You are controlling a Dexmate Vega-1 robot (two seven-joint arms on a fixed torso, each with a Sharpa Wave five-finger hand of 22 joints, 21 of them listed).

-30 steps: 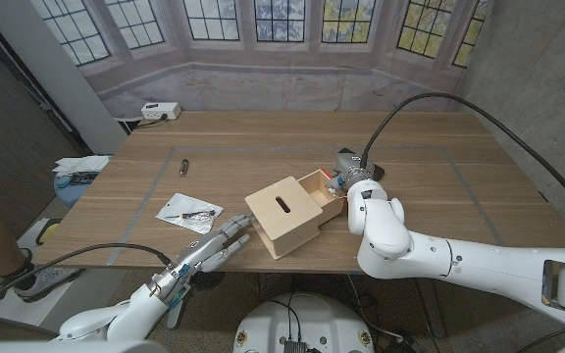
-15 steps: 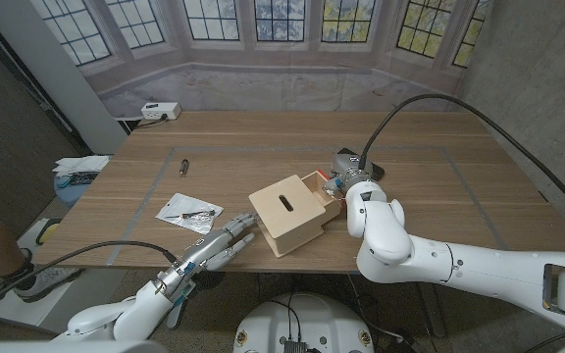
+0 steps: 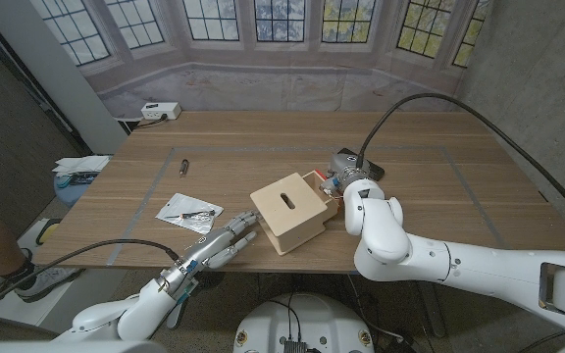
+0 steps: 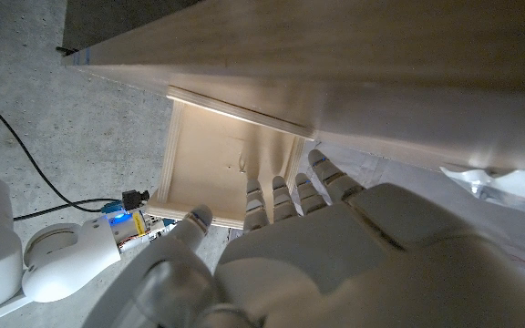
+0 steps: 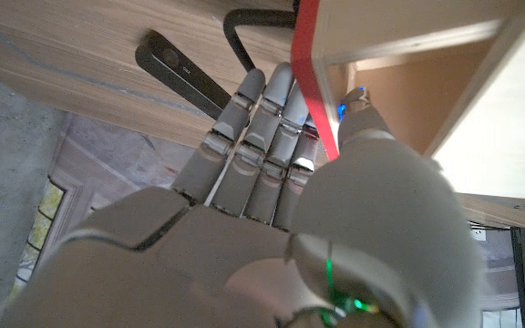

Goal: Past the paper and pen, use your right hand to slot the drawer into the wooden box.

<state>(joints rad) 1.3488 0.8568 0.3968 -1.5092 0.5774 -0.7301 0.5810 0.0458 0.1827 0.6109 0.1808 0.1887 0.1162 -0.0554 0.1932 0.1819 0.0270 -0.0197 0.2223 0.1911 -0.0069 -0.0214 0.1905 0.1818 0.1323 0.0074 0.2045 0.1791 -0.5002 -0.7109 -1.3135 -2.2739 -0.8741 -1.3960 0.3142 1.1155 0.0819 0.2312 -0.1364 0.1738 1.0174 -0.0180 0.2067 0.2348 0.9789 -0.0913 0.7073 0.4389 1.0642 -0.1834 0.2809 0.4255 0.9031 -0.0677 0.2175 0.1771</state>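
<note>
From the head view the wooden box point(image 3: 288, 212) is seen near the table's point(image 3: 439, 191) front edge, a dark slot in its top, with the drawer point(image 3: 320, 183) projecting a little from its far right side. The right hand point(image 3: 342, 178) is largely masked there by its own wrist. In the right wrist view the right hand's fingers point(image 5: 261, 114) are shown held together and extended against the drawer's point(image 5: 399, 55) front panel, beside a red strip point(image 5: 310, 68); the panel is gripped between thumb and fingers. A black flat object point(image 5: 179, 71) on the table is seen just past the fingertips.

In the left wrist view the left hand point(image 4: 285, 228) is seen with fingers straight and slightly apart, holding nothing, reaching toward the box's point(image 4: 231, 164) side panel; whether it is touched cannot be told.

The right arm runs diagonally, aimed toward the box from the far right.

A sheet of paper point(image 3: 189, 211) with a pen point(image 3: 198, 214) on it lies left of the box, and a small dark object point(image 3: 183, 166) lies farther back. The table is of brown wood with faint taped lines. A backdrop of paned windows point(image 3: 282, 20) stands behind, and a white power strip point(image 3: 161, 111) lies at the table's far left corner.
</note>
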